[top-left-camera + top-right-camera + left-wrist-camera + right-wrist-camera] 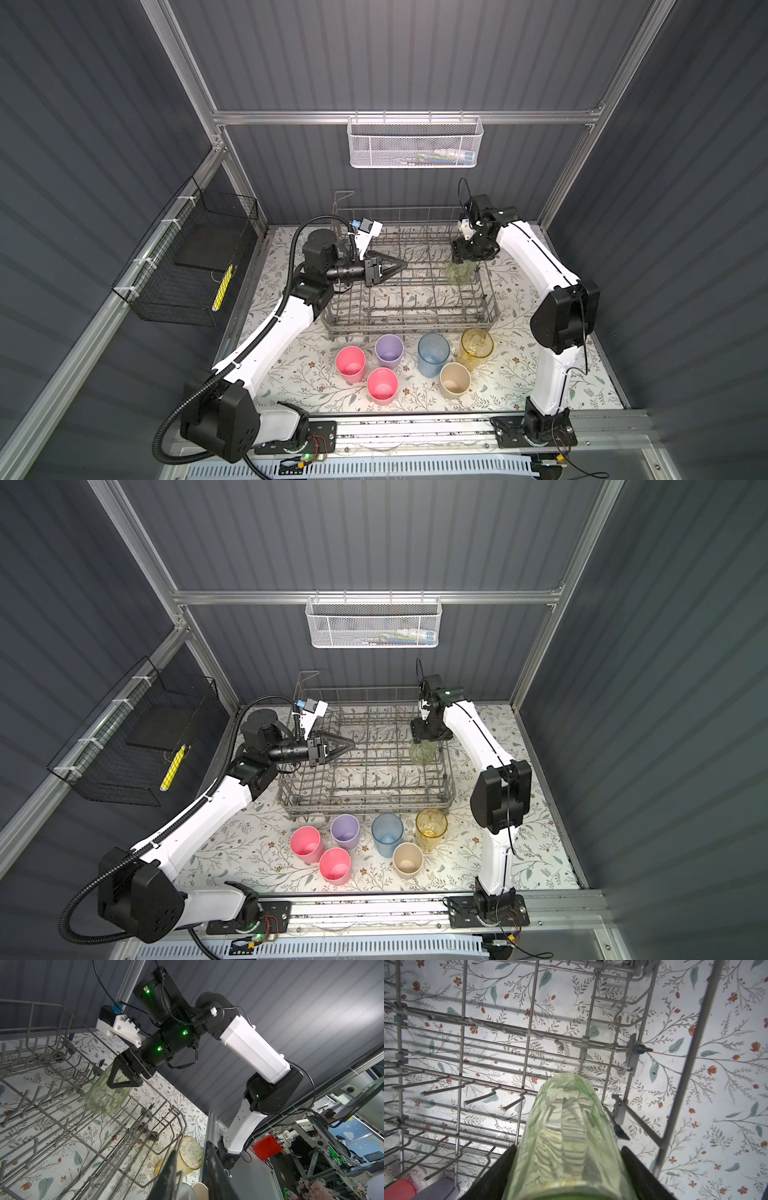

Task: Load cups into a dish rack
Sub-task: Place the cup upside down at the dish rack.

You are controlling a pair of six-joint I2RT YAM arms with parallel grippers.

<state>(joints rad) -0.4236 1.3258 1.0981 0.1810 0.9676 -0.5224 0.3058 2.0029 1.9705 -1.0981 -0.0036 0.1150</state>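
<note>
We see the right gripper [569, 1147] clamped wide around the pale green cup [459, 275], one finger on each side of its wall. The cup hangs at the 3 o'clock side of the dish rack [411, 328], its free end pointing down among the tines; we cannot tell whether it touches the wires. The left gripper [404, 264] hovers above the rack's 9 o'clock side, pointing toward 3 o'clock, jaws a narrow gap apart and holding nothing. At the rack's 6 o'clock, on the floral mat [291, 374], six cups stand upright: a pink cup [350, 365], a second pink cup [382, 385], a lilac cup [389, 352], a blue cup [433, 354], an amber cup [477, 347] and a beige cup [454, 380].
</note>
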